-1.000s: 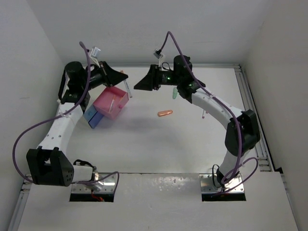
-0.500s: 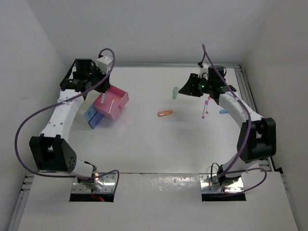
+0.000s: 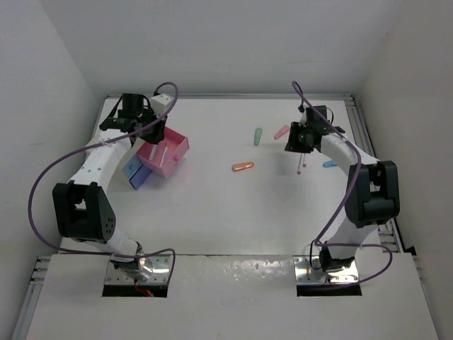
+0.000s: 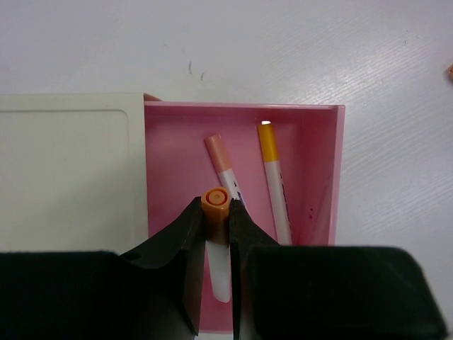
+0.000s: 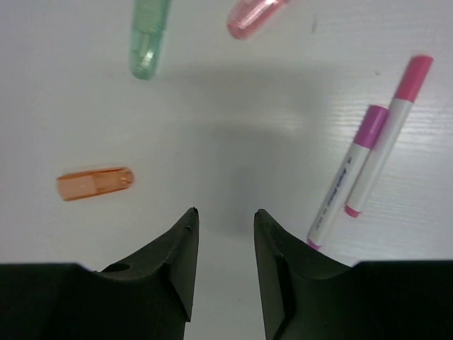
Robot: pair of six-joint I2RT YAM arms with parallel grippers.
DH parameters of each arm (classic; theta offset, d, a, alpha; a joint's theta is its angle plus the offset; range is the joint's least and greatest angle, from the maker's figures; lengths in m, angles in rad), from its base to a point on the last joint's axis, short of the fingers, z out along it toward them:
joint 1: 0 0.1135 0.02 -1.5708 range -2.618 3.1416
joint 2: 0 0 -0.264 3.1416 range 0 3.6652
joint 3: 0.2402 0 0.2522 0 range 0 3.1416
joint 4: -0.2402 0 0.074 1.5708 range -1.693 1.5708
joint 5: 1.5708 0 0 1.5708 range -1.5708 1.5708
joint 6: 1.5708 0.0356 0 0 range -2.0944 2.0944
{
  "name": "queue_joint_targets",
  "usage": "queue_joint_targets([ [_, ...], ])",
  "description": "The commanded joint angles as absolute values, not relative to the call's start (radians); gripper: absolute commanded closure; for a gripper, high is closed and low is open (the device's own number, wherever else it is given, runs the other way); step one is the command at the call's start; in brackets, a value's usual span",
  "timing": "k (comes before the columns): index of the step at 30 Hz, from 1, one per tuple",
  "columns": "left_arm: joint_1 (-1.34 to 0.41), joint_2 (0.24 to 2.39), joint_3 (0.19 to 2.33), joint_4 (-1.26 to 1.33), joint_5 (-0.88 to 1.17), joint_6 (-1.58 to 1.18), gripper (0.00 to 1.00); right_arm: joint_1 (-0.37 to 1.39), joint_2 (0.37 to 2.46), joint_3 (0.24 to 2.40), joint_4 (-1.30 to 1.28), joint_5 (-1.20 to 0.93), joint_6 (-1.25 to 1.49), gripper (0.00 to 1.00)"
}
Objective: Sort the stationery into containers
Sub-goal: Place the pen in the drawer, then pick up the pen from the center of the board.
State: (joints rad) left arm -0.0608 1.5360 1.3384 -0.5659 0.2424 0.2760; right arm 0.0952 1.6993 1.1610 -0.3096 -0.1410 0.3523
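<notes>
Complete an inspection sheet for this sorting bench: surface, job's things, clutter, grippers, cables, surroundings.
Surface: white table, no spills seen.
Job's things: pink box holds a yellow-capped pen and a pink-capped pen; blue box beside it; orange highlighter, green highlighter, pink highlighter, light-blue piece and two loose pens lie on the table.
Clutter: cream panel beside the pink box, purpose unclear.
Grippers: left gripper shut on an orange-capped pen over the pink box; right gripper open, empty.
Cables: purple cables loop off both arms.
Surroundings: white walls.
</notes>
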Motion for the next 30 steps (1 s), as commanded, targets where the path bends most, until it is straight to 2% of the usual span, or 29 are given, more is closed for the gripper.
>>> queue_joint_targets([
  [1,-0.077,1.540,1.381,-0.529,0.232,0.282,0.91,0.074,1.729,1.193,-0.363,-0.023,0.318,0.64],
  [7,-0.092,1.552,1.408,-0.540,0.230,0.282,0.90,0.058,1.743,1.161,-0.402,-0.003,0.327,0.63],
  [9,-0.103,1.565,1.426,-0.551,0.235,0.291,0.77,0.054,1.744,1.152,-0.416,0.020,0.330,0.61],
  [10,-0.103,1.569,1.437,-0.570,0.242,0.293,0.59,0.049,1.746,1.149,-0.419,0.020,0.333,0.61],
  [12,-0.106,1.580,1.463,-0.581,0.244,0.279,0.39,0.045,1.747,1.141,-0.426,0.020,0.339,0.61],
  [13,-0.106,1.580,1.469,-0.581,0.245,0.275,0.36,0.044,1.749,1.138,-0.426,0.020,0.341,0.61],
  [16,-0.107,1.560,1.486,-0.565,0.262,0.256,0.33,0.044,1.762,1.138,-0.426,0.031,0.342,0.62],
  [30,-0.124,1.493,1.542,-0.560,0.275,0.210,0.30,0.055,1.853,1.137,-0.425,0.121,0.365,0.68],
])
